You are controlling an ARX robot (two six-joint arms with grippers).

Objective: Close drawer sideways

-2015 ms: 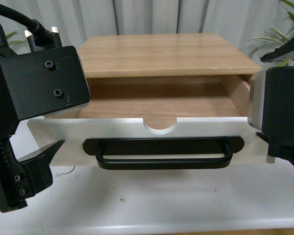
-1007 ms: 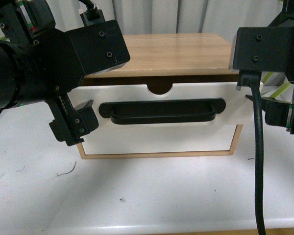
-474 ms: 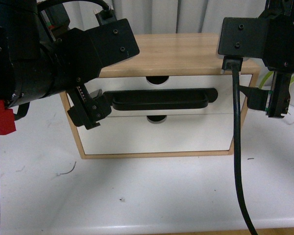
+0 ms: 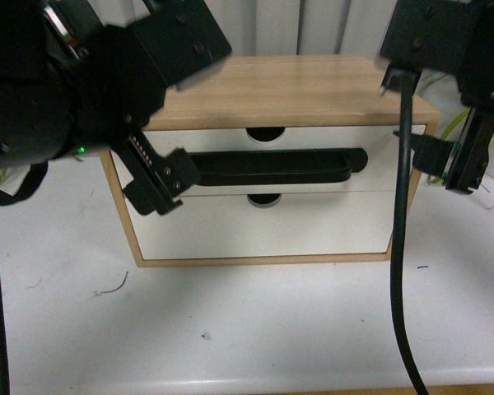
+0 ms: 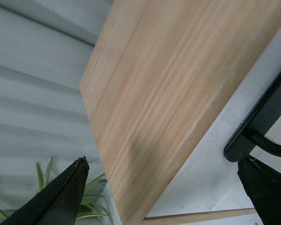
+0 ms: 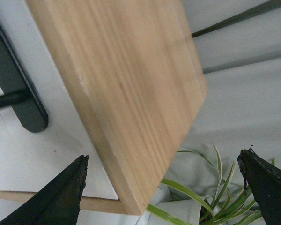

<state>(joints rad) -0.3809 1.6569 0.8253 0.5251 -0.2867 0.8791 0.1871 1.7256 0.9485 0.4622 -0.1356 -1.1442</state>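
The drawer (image 4: pixel 313 138), white-fronted with a long black bar handle (image 4: pixel 267 167) and a semicircular notch in its top edge, sits flush in the top slot of the wood cabinet (image 4: pixel 296 86). My left gripper (image 4: pixel 152 177) is open and empty at the cabinet's left front corner, with one finger (image 4: pixel 166 188) beside the handle's left end. My right gripper (image 4: pixel 449 164) is open and empty at the cabinet's right side. In the left wrist view the open gripper (image 5: pixel 162 160) frames the cabinet top, the drawer front (image 5: pixel 210 140) and the handle (image 5: pixel 267 117). The right wrist view shows its open gripper (image 6: pixel 163 154) over the cabinet corner, and the drawer front (image 6: pixel 61 136).
A handleless white drawer (image 4: pixel 313 226) sits shut below. The cabinet stands on a white table (image 4: pixel 255 329). A black cable (image 4: pixel 399 247) hangs from my right arm in front of the cabinet's right edge. A green plant (image 6: pixel 210 187) and a grey curtain are behind.
The drawer went from pulled out towards me to flush in the cabinet. Both grippers moved back with it, and in the last half second they shifted only slightly.
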